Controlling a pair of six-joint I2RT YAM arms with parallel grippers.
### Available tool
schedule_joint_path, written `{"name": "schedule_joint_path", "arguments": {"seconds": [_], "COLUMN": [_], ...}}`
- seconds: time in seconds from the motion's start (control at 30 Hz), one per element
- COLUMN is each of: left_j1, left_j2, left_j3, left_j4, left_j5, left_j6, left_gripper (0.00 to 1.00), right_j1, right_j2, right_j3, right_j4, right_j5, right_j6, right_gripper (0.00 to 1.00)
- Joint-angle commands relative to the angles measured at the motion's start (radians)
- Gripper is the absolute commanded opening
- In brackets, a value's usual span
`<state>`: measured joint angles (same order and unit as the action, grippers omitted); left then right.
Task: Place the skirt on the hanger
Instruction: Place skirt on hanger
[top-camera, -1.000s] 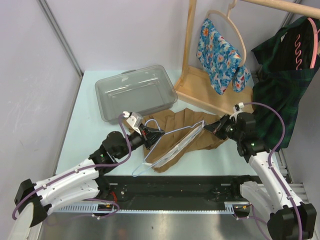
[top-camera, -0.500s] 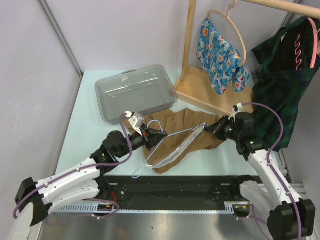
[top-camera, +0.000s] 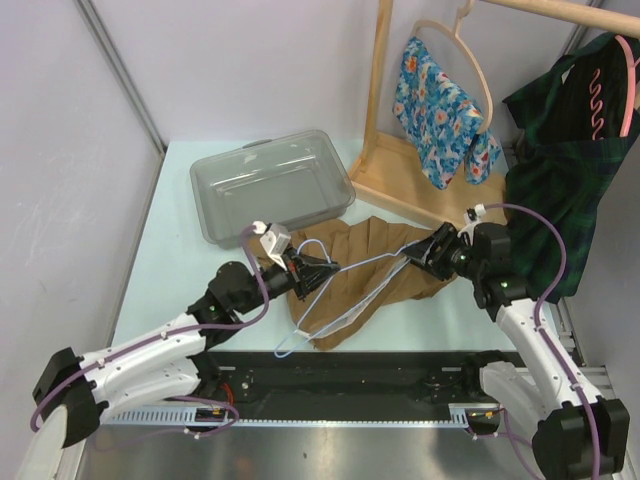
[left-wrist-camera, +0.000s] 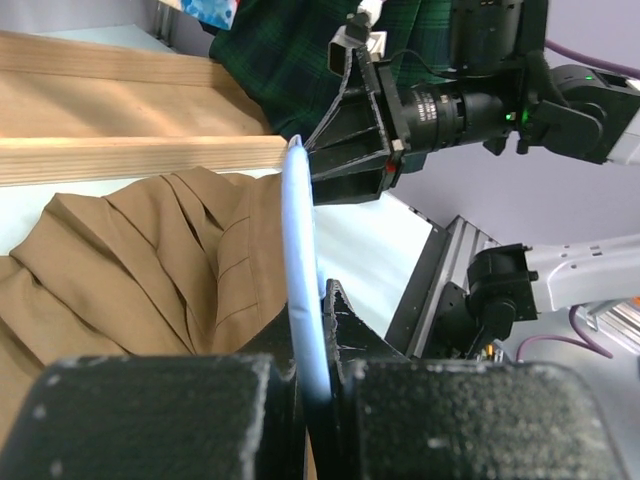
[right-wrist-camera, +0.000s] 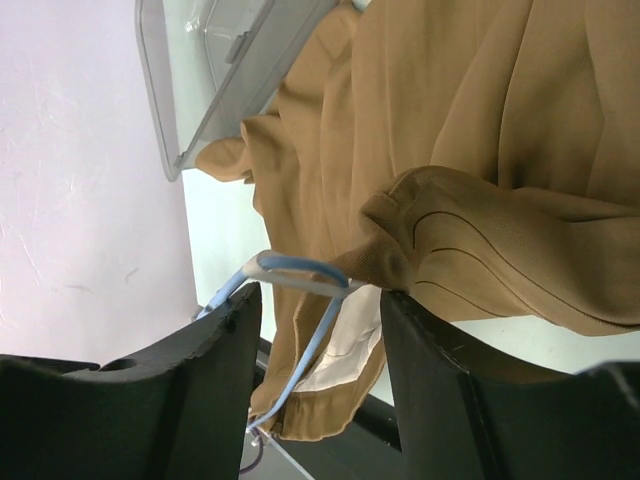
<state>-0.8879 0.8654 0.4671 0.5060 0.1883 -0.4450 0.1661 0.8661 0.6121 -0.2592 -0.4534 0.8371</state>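
The brown skirt (top-camera: 372, 258) lies crumpled on the table between the two arms. A light-blue wire hanger (top-camera: 350, 270) stretches across it, with its hook (top-camera: 284, 345) at my left gripper. My left gripper (top-camera: 318, 268) is shut on the hanger's rod (left-wrist-camera: 300, 240), which runs straight out from between its jaws (left-wrist-camera: 308, 310). My right gripper (top-camera: 418, 252) stands open at the hanger's far end. Between its fingers (right-wrist-camera: 320, 298) sit the hanger's rounded end (right-wrist-camera: 300, 270) and a fold of the skirt's waistband (right-wrist-camera: 400, 250), which touches the right finger (right-wrist-camera: 425, 345).
A clear plastic bin (top-camera: 270, 185) sits at the back left of the table. A wooden rack (top-camera: 385, 150) stands behind the skirt, carrying a floral cloth (top-camera: 435, 100) on a wooden hanger. A dark green plaid garment (top-camera: 565, 170) hangs at the right, close behind my right arm.
My right gripper has opened from shut, still at the hanger's end. The left gripper and the hanger have shifted slightly to the right.
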Motion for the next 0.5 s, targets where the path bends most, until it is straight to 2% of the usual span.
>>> {"name": "schedule_joint_path", "arguments": {"seconds": [0.0, 0.27, 0.47], "left_j1": [-0.002, -0.002, -0.002], "left_j2": [0.033, 0.035, 0.066], "left_j3": [0.010, 0.010, 0.038], "left_j4": [0.109, 0.060, 0.025], "left_j5": [0.011, -0.113, -0.173], "left_j6": [-0.031, -0.005, 0.035], "left_gripper": [0.00, 0.00, 0.00], "right_j1": [-0.022, -0.056, -0.088], "right_j2": [-0.029, -0.076, -0.140], "right_j3": [0.026, 0.040, 0.058], "right_j4": [0.037, 0.021, -0.026], "right_j5": [-0.018, -0.005, 0.111], "right_j6": [0.007, 0.002, 0.000], "right_gripper": [0.56, 0.57, 0.57]}}
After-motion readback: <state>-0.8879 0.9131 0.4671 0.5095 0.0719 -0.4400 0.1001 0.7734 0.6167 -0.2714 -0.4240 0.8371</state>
